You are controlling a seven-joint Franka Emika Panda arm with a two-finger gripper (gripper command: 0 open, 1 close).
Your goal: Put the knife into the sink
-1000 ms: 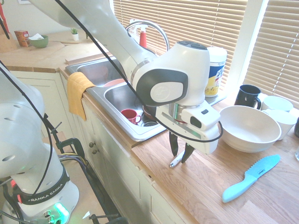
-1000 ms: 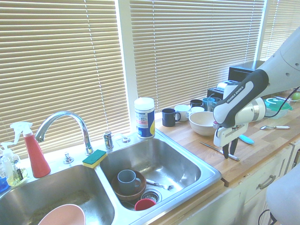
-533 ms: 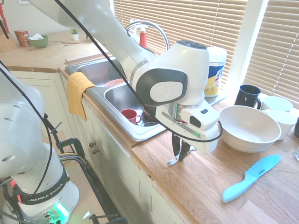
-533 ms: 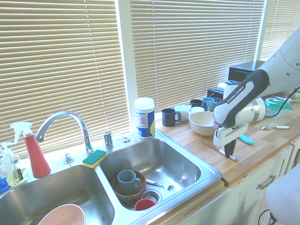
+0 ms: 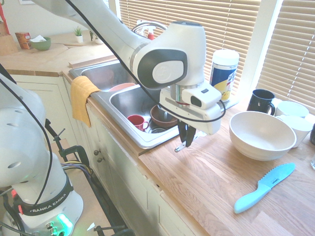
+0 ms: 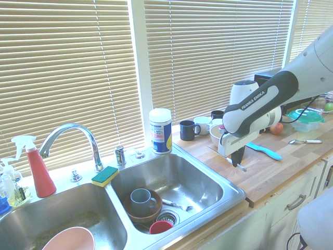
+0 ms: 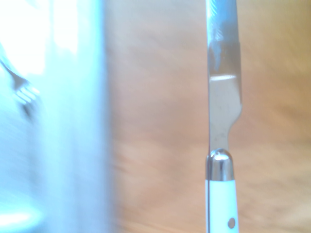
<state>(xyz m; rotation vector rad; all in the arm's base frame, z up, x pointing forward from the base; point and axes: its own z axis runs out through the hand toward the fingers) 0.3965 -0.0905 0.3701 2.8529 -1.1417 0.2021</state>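
Shiny, smooth stainless metal forms the sink (image 5: 140, 138) beside the end effector (image 5: 185, 146). The knife (image 7: 223, 111) at its fingertips has a polished metal blade and glossy, plastic-looking handle. The tabletop (image 5: 197, 196) below is grained wood.

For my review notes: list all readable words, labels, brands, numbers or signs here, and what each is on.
"FRANKA EMIKA": on the upper part of the robot arm, second exterior view.
"FRANKA EMIKA", its first letter partly hidden: on the dark band round the arm's base, first exterior view.
Too small or blurred to read: the label print on the white canister and the mark on the light-blue serrated knife.
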